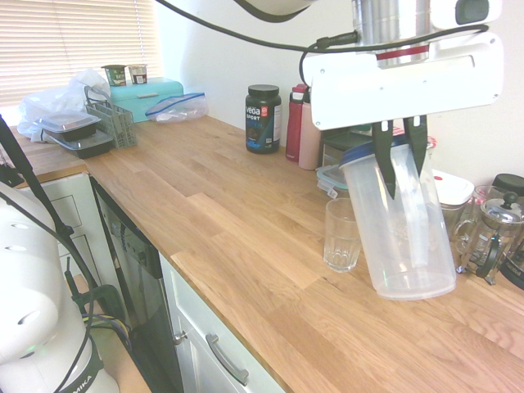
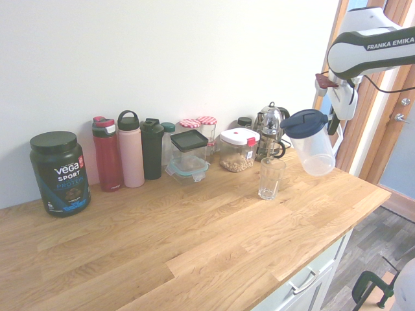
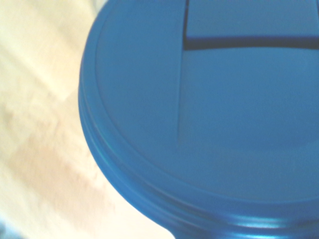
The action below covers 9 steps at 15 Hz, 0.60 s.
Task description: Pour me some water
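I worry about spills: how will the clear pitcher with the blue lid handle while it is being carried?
The pitcher looks like thin clear plastic, probably light and slightly flexible. The gripper holds it by the handle side only, so it hangs tilted and may swing. No water is visible inside, so it is likely light; the blue lid appears seated.

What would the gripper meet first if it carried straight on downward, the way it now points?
Probably the wooden countertop beside the clear drinking glass. The gripper holds the blue-lidded clear plastic pitcher, which would touch first.
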### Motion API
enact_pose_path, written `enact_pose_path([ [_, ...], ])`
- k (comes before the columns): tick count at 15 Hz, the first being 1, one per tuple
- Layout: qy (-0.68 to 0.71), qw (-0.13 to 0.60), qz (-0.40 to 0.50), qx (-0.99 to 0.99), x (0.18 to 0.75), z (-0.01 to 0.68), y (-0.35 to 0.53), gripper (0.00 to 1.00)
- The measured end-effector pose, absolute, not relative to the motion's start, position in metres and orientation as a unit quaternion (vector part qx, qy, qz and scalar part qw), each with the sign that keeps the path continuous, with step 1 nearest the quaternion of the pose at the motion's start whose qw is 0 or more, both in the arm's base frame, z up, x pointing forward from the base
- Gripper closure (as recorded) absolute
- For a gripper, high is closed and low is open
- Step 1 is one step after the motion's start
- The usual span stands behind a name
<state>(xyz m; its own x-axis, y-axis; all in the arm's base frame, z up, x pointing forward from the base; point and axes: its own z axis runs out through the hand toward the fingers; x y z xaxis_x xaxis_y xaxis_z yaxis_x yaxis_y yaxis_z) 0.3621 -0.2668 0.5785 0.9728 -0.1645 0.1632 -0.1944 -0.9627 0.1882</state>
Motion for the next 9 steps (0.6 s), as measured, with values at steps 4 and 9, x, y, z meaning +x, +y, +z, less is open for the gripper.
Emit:
enact_pose_path([
  [4,-0.194,0.047,0.119,0.973,0.368,0.562,-0.295,1.00],
  [9,-0.325,0.009,0.157,0.933,0.367,0.552,-0.316,1.00],
])
